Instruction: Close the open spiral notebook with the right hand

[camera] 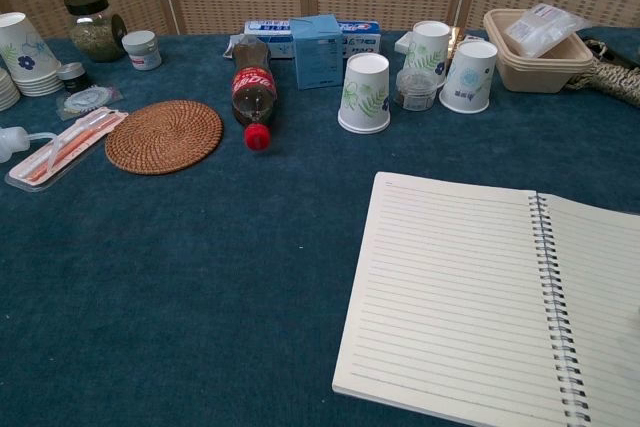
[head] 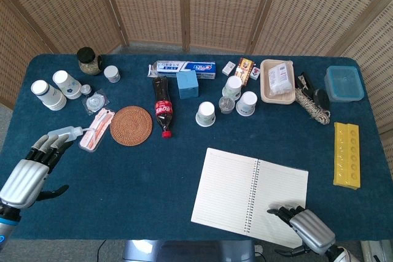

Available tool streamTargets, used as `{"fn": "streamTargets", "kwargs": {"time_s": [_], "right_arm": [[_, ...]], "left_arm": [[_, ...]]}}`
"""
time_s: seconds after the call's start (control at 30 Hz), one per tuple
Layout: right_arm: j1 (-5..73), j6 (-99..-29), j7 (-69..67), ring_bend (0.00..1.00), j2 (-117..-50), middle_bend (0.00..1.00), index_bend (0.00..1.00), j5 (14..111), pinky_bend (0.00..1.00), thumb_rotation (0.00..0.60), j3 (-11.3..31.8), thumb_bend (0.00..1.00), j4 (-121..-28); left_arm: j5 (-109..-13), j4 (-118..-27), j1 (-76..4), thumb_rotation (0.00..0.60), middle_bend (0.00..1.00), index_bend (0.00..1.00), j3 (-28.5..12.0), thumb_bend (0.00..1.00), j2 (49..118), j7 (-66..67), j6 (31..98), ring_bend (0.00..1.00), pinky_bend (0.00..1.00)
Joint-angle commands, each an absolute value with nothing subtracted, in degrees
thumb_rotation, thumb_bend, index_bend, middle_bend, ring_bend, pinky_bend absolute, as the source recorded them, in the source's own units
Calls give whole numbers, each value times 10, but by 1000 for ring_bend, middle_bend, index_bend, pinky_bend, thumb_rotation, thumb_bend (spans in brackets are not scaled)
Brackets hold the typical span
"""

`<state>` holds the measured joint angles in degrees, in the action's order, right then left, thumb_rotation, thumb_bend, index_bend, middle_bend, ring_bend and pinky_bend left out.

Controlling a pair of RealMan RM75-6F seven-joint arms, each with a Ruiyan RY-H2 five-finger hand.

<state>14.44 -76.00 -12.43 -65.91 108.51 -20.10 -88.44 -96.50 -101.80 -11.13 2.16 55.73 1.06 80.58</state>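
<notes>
notebook: your spiral notebook (head: 250,190) lies open and flat on the counter (head: 153,182), lined pages up, spiral running down the middle; use it as your landmark.
right hand: your right hand (head: 304,224) is moving just above the near corner of the notebook's right page, fingers loosely bent, grasping nothing.
left hand: your left hand (head: 32,167) sits well to the left of the notebook, fingers apart, released.
cola bottle: a cola bottle (head: 162,108) lies on its side beyond the notebook's left page, red cap toward you.
coaster: a woven round coaster (head: 131,125) sits just left of the bottle.
cups: paper cups (head: 206,113) stand beyond the notebook.
yellow tray: a yellow tray (head: 346,154) lies right of the notebook.
</notes>
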Motion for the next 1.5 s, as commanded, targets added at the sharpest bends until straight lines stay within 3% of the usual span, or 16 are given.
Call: {"fn": "streamTargets", "kwargs": {"time_s": [0.03, 0.2, 0.5, 0.6, 0.7, 0.93, 1.2, 1.5], "right_arm": [[116, -802, -133, 220, -682, 148, 137, 1092, 191, 256, -193, 255, -841], [72, -850, -155, 121, -724, 51, 41, 1087, 166, 263, -190, 264, -753], [22, -900, -206, 2, -775, 0, 0, 1076, 121, 439, -186, 371, -637], [13, -910, -218, 0, -786, 0, 0, 1074, 120, 529, -184, 400, -606], [4, -922, -233, 0, -794, 0, 0, 1075, 120, 564, -184, 411, -582], [-22, -939, -256, 0, -810, 0, 0, 1072, 120, 565, -188, 423, -518], [-44, -941, -289, 0, -837, 0, 0, 1067, 120, 568, -190, 344, -462], [-54, -943, -299, 0, -868, 0, 0, 1071, 119, 570, -190, 327, -414]], "left_arm": [[-966, -1017, -111, 600, 0, 0, 22, 0, 558, 9, 807, 0, 0], [-969, -1016, -112, 600, 0, 0, 21, 0, 556, 6, 809, 0, 0], [-975, -1024, -113, 600, 0, 0, 22, 0, 553, 13, 809, 0, 0], [-976, -1028, -112, 600, 0, 0, 23, 0, 552, 17, 810, 0, 0], [-977, -1032, -112, 600, 0, 0, 23, 0, 550, 21, 811, 0, 0], [-980, -1046, -111, 600, 0, 0, 23, 0, 545, 36, 813, 0, 0], [-986, -1059, -110, 600, 0, 0, 23, 0, 544, 50, 816, 0, 4], [-991, -1068, -110, 600, 0, 0, 21, 0, 545, 63, 817, 0, 4]]}}
